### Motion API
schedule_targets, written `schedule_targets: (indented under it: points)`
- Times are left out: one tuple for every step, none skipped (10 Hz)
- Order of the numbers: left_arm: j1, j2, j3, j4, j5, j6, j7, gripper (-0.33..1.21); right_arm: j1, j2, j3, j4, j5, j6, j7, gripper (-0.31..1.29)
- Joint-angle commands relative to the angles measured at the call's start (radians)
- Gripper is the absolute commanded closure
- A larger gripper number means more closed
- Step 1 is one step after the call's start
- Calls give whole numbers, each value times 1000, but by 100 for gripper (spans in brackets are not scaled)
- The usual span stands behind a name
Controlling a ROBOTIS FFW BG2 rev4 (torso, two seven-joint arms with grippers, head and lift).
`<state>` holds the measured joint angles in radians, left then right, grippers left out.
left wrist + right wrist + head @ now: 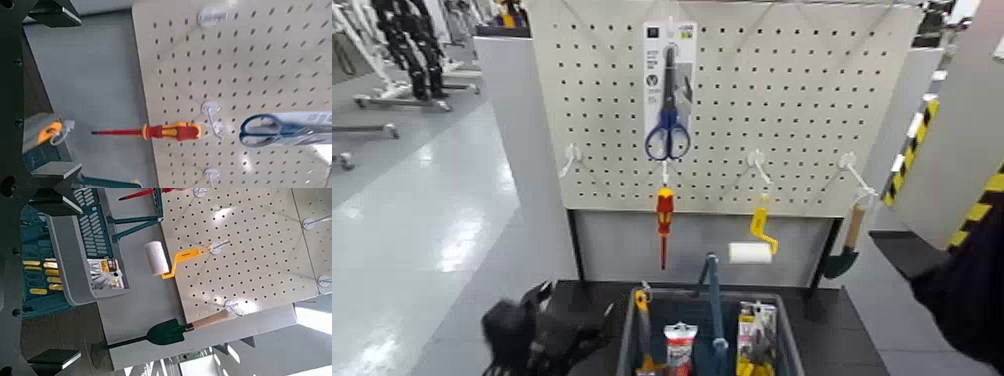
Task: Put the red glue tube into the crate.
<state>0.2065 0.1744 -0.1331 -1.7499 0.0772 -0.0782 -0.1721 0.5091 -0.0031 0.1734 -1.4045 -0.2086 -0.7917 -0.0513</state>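
From where I sit, the job looks done or close to it: the red glue tube (680, 348) already stands inside the crate (787, 322), in the compartment on my left of the blue-grey centre handle (713, 300), white cap down by the look of it, with a yellow carded tool pack (756, 340) in the compartment across the handle at about 3 o'clock from it. So I judge the step in hand is the pull-away after release, and the next move only asks me to lift both arms clear without clipping the crate rim. My left gripper (537, 335) hangs low just beside the crate at 9 o'clock from it, holding nothing; its wrist camera shows the fingers (55, 171) set wide apart. My right arm is parked out at the far right; its fingers (53, 359) also stand apart and empty. Farther off, on the pegboard (802, 90) at 12 o'clock, hang the screwdriver (664, 215), scissors (668, 105), paint roller (752, 248) and trowel (846, 250).
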Motion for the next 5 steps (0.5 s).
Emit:
schedule_targets:
  points:
    - [119, 22, 7, 32, -47, -207, 80, 0, 5, 86, -8, -8, 23, 2, -2, 4]
    - [132, 40, -19, 59, -48, -282, 171, 3, 6, 86, -11, -10, 26, 3, -2, 4]
    - [145, 53, -33, 92, -28, -342, 204, 4, 6, 86, -11, -11, 26, 6, -2, 4]
    - [172, 59, -26, 98, -34, -359, 237, 4, 8, 86, -12, -11, 28, 11, -2, 4]
    - [188, 65, -25, 105, -30, -382, 247, 8, 11, 87, -15, -14, 34, 17, -5, 4]
